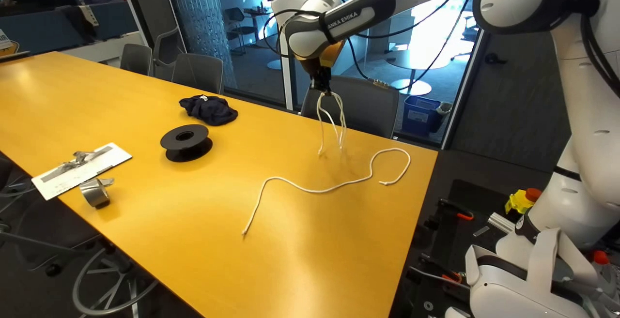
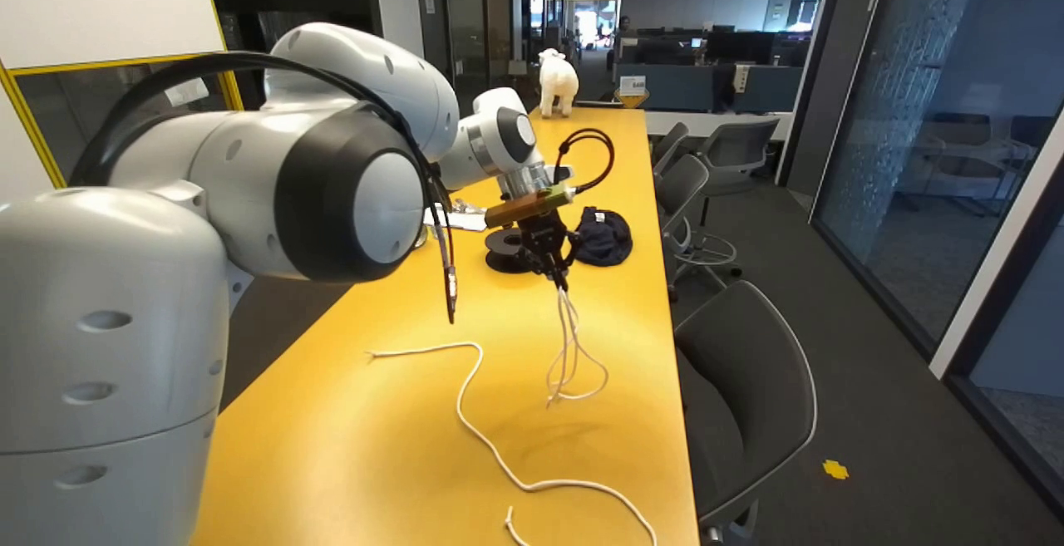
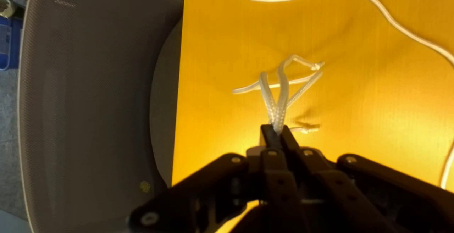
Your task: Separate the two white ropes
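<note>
One white rope dangles in folded strands below my gripper, near the table's chair side. In the wrist view, the gripper is shut, with its fingertips pinching this rope where the strands meet. Its loops and knotted ends hang down over the tabletop; whether the lowest part touches is hard to tell. The second white rope lies on the table in a long wavy line, curling back at one end. In both exterior views this rope lies apart from the held one.
Farther along the yellow table are a black spool, a dark cloth bundle, a white strip with metallic bits and a silver tape roll. A grey chair stands against the edge close to the gripper.
</note>
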`<act>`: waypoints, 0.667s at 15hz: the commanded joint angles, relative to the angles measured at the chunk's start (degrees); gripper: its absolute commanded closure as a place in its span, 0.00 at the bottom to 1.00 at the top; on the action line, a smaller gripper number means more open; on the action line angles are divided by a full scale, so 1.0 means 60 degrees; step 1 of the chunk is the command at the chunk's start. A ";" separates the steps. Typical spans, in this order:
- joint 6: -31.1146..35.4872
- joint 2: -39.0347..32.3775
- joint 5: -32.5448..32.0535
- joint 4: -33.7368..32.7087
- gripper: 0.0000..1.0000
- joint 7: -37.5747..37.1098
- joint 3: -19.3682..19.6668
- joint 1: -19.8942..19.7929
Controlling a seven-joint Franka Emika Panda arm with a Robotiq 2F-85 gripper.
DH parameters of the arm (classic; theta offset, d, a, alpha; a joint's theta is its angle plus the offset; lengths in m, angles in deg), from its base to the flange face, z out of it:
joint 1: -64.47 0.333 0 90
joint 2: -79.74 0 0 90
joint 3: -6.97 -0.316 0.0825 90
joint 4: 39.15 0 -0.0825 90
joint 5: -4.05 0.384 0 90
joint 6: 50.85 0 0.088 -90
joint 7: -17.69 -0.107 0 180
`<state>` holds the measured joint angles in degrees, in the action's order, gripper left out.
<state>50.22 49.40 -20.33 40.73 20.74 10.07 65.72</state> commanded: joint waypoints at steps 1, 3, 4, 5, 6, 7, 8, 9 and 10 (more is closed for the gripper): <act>-0.0124 -0.0946 0.0717 -0.1443 0.97 0.0945 -0.0278 -0.0136; -0.0150 -0.1406 0.1100 -0.2037 0.98 0.1329 -0.0412 -0.0134; -0.0157 -0.1655 0.1258 -0.2351 0.97 0.1485 -0.0468 -0.0136; -0.0170 -0.1916 0.1375 -0.2691 0.98 0.1531 -0.0479 -0.0125; -0.0185 -0.2181 0.1424 -0.3023 0.97 0.1514 -0.0459 -0.0104; -0.0252 -0.2431 0.1588 -0.3351 0.98 0.1618 -0.0493 -0.0152; -0.0300 -0.2752 0.1733 -0.3746 0.98 0.1630 -0.0477 -0.0214; -0.0306 -0.2973 0.1815 -0.4014 0.97 0.1651 -0.0461 -0.0236; -0.0336 -0.3225 0.1861 -0.4326 0.98 0.1629 -0.0407 -0.0266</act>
<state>50.20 35.93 -11.26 24.06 28.66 7.63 65.19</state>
